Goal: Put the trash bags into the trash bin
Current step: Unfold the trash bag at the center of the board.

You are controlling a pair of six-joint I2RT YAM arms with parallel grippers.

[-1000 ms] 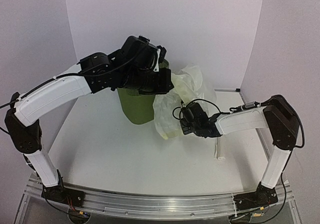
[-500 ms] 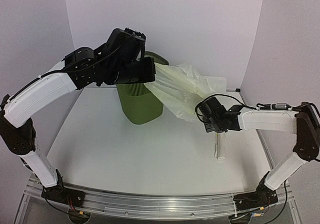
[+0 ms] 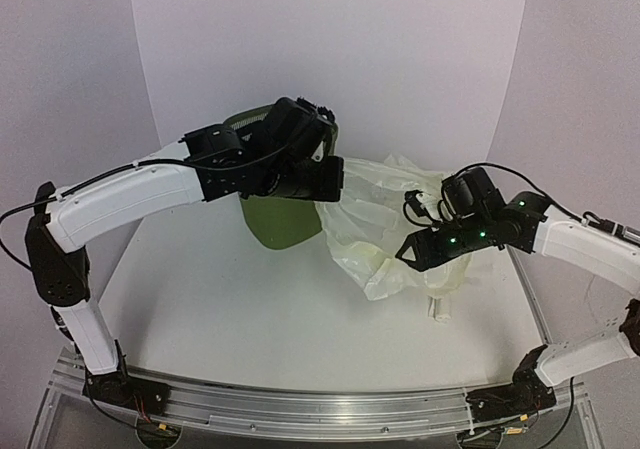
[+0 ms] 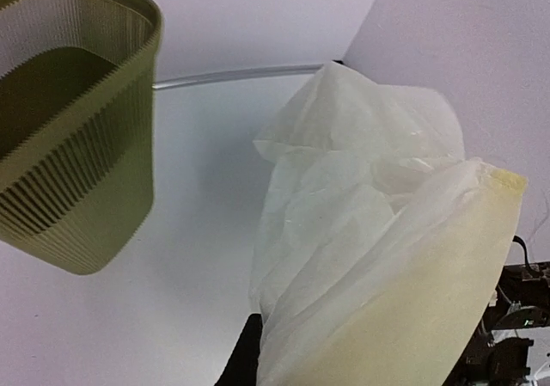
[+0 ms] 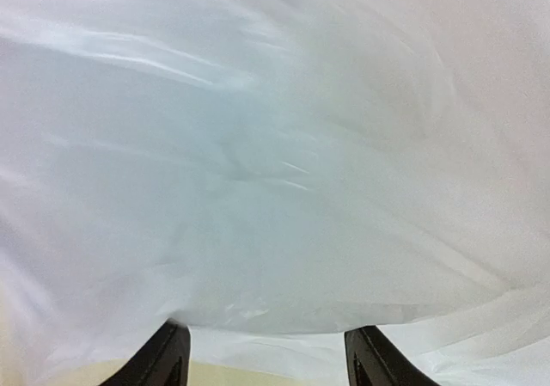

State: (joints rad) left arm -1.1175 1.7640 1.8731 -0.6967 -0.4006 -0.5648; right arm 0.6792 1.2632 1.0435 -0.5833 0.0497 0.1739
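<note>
Trash bag (image 3: 380, 231), one, pinched by left gripper (image 3: 335, 181), right gripper (image 5: 268, 356) spread apart, one trash bin (image 3: 282, 221).

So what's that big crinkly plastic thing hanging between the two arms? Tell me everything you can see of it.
It is a trash bag: thin, translucent, pale yellowish-white film, glossy and heavily creased. One end is pinched in the shut left fingers, and from there it droops in loose folds onto the table. It lies outside the green bin, to the bin's right in the overhead view. The right fingers stand apart, close up against the film.
</note>
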